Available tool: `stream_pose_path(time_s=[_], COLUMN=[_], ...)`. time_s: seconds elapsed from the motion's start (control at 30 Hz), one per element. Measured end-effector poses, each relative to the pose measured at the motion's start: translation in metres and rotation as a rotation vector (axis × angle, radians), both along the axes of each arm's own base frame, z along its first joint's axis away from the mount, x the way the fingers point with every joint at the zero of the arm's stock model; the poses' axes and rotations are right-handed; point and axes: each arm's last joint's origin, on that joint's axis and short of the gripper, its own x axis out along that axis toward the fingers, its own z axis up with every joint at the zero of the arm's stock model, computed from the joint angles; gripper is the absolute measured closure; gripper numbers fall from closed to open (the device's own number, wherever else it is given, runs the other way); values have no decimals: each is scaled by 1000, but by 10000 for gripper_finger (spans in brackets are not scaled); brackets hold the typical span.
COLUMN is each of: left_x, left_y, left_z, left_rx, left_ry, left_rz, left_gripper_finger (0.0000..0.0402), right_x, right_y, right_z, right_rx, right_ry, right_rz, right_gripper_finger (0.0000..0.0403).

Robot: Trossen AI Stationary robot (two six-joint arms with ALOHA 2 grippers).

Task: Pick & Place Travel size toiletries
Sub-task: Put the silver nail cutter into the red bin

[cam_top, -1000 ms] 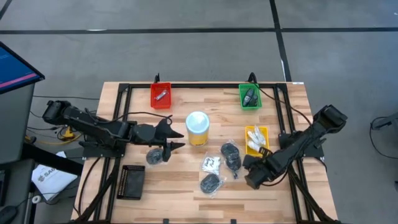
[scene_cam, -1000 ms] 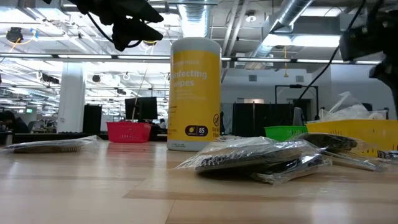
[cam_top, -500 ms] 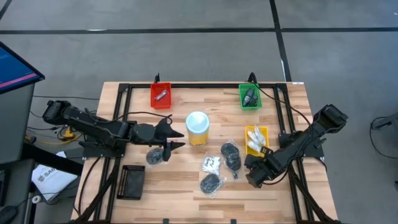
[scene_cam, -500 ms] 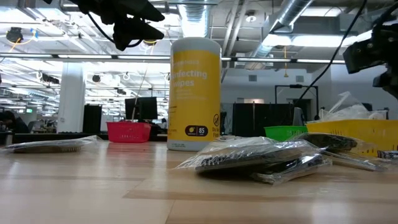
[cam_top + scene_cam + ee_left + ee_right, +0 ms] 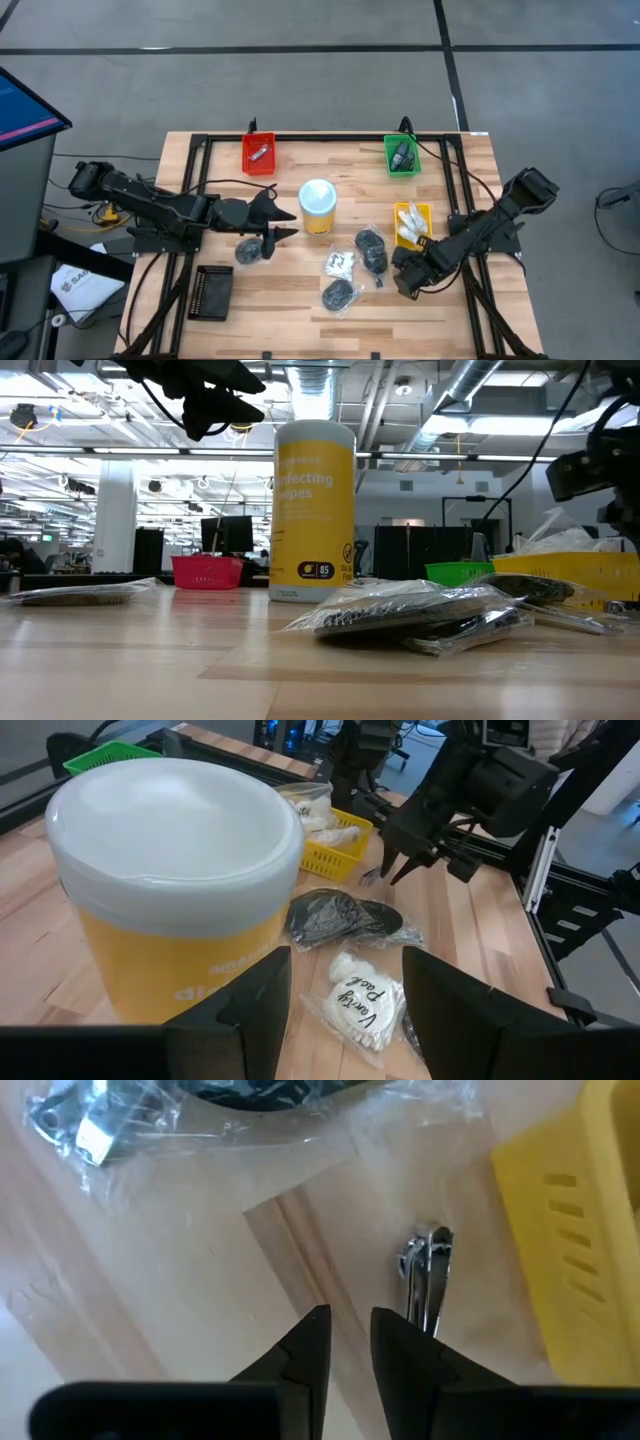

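- The right end effector (image 5: pixel 404 284) has crept a little inward along the bench (image 5: pixel 300 300) since a second ago; its fingers (image 5: pixel 305 1342) stand a narrow gap apart and hold nothing.
- In the low view that arm's dark body now hangs lower at the right edge than before.
- The left end effector (image 5: pixel 284 224) has not moved; it hangs beside the tub (image 5: pixel 318 205), fingers (image 5: pixel 260 995) partly open and empty.
- Nothing on the bench has shifted: a sachet (image 5: pixel 340 263) and two bagged bundles (image 5: pixel 372 246) lie between tub and right arm, a third bundle (image 5: pixel 248 252) under the left arm.
- The right wrist view shows a small silvery clipper (image 5: pixel 430 1275) on the wood, just beside the yellow tray (image 5: pixel 575 1220) and just ahead of the fingertips, not touched.
- Only the high view shows the contents of the red tray (image 5: pixel 258 153) and green tray (image 5: pixel 402 156), plus the black tray (image 5: pixel 211 292).
- The left wrist view reads the sachet's print and sees the right arm beyond.
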Motion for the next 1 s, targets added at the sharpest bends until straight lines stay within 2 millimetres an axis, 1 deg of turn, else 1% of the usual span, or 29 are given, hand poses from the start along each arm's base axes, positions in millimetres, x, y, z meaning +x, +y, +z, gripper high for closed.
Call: stream_pose_path(time_s=[0.23,0.4,0.57,0.87,1.0], left_x=[0,0,0,0,0], left_y=[0,0,0,0,0], left_z=[0,0,0,0,0], left_rx=[0,0,1,1,1], left_ry=[0,0,1,2,3], left_rz=[0,0,0,0,0], left_gripper_finger=[220,220,220,220,220], right_x=[3,3,-4,-11,-17], right_y=[-5,-4,-8,3,-2], right_z=[1,4,3,0,-8], right_rx=[5,4,-23,-13,-29], right_ry=[5,6,67,75,96], right_rz=[-6,-5,-52,-53,-85], right_gripper_finger=[337,337,337,337,337])
